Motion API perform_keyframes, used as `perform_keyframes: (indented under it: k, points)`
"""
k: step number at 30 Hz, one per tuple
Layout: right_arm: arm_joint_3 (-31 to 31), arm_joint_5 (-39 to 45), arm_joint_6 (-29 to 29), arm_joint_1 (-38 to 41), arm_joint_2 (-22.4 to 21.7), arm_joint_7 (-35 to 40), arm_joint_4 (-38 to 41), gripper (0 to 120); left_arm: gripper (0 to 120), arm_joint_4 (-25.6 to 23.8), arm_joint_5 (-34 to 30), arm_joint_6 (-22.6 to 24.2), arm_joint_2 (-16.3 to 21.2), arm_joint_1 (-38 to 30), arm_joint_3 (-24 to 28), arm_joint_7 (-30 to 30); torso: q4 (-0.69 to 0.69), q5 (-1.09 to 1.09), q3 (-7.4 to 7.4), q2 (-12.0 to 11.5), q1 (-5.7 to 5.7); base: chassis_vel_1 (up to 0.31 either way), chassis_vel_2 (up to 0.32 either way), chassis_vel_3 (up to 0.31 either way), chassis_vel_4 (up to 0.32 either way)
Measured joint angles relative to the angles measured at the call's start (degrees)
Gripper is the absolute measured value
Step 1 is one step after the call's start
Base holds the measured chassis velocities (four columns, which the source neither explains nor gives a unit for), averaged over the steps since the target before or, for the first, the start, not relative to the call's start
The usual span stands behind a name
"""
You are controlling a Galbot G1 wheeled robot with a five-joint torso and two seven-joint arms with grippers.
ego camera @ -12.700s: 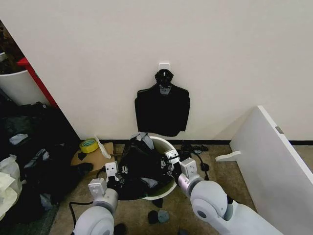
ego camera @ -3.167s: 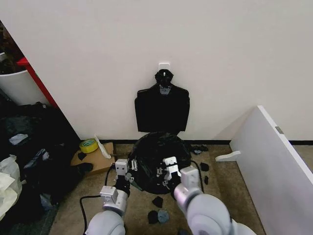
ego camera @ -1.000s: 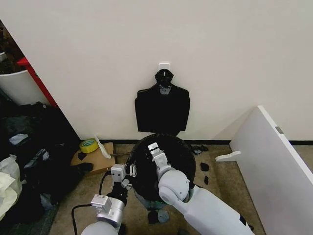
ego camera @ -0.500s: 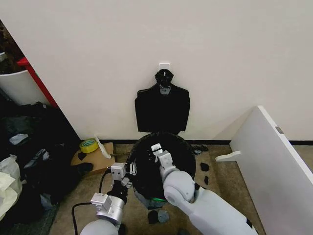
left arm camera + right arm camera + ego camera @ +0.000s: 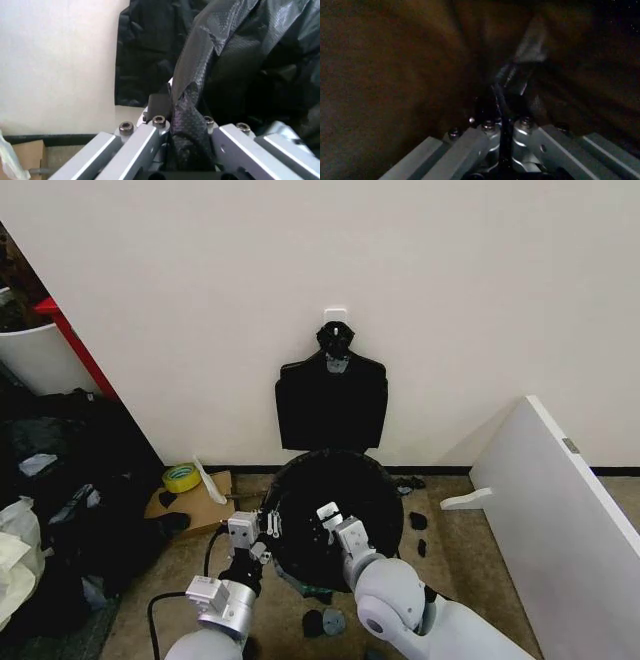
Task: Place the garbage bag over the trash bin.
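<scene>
The glossy black garbage bag [image 5: 345,495] is stretched into a round open mouth on the floor by the wall. It drapes over the trash bin, which is hidden beneath it. My left gripper [image 5: 266,526] is at the bag's left rim, shut on a twisted fold of black film [image 5: 189,123]. My right gripper [image 5: 331,518] reaches into the near middle of the bag's mouth. In the right wrist view it is deep in the dark interior, with its fingers [image 5: 487,129] shut on a thin fold of the bag [image 5: 507,80].
A flat bundle of black bags [image 5: 332,405] hangs on the wall just behind. A yellow tape roll [image 5: 181,477] and cardboard [image 5: 205,502] lie to the left, beside a dark pile [image 5: 60,480]. A white board [image 5: 560,510] leans at the right. Black scraps [image 5: 326,621] litter the near floor.
My right gripper has moved down into the bag's mouth. The bag's mouth has spread a little wider. The left gripper has risen and shifted a little.
</scene>
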Motion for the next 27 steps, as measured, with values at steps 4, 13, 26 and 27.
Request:
perform_keyframes:
  k: [4, 13, 26, 27]
  points:
    - [-0.83, -2.12, -0.04, 1.07, 0.54, 0.28, -1.79, 0, 2, -0.02, 3.15, -0.98, -0.15, 0.92, -0.01, 0.47, 0.0, -0.01, 0.0, 0.0, 0.0, 0.0, 0.0, 0.0, 0.0]
    - [-1.3, -5.83, 1.34, 1.98, 1.88, 1.23, -4.45, 0, 2, -0.36, 6.7, -2.25, -0.19, 2.46, 0.31, 1.86, -0.01, -0.01, 0.0, 0.0, 0.0, 0.0, 0.0, 0.0, 0.0]
    - [-1.48, -4.54, 2.07, 3.99, 2.74, 2.74, -7.1, 0, 2, -0.47, 8.12, -3.24, 0.11, 3.66, 0.44, 2.97, -0.01, -0.01, 0.0, 0.0, 0.0, 0.0, 0.0, 0.0, 0.0]
    - [-1.55, -4.37, 2.07, 4.25, 2.84, 2.88, -7.39, 0, 2, -0.52, 8.06, -3.24, 0.12, 3.68, 0.47, 2.99, -0.01, -0.01, 0.0, 0.0, 0.0, 0.0, 0.0, 0.0, 0.0]
